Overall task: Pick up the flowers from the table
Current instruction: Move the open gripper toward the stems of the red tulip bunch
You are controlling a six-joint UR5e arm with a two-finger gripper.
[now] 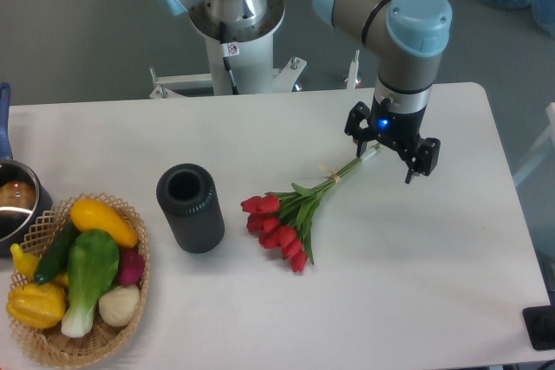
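Note:
The flowers [286, 218] lie flat on the white table [416, 257], a bunch of red tulip buds with green leaves, their thin pale-green stems running up and to the right. My gripper [388, 151] hangs over the far tip of the stems, pointing down. Its two black fingers are spread apart, so it is open. Whether the fingers touch the stems cannot be told. The buds and leaves rest on the tabletop.
A dark cylindrical vase [190, 207] stands upright left of the buds. A woven basket [139, 279] of yellow and green vegetables sits at the front left corner, with a metal pot [17, 205] behind it. The arm's base [236, 19] rises behind the table.

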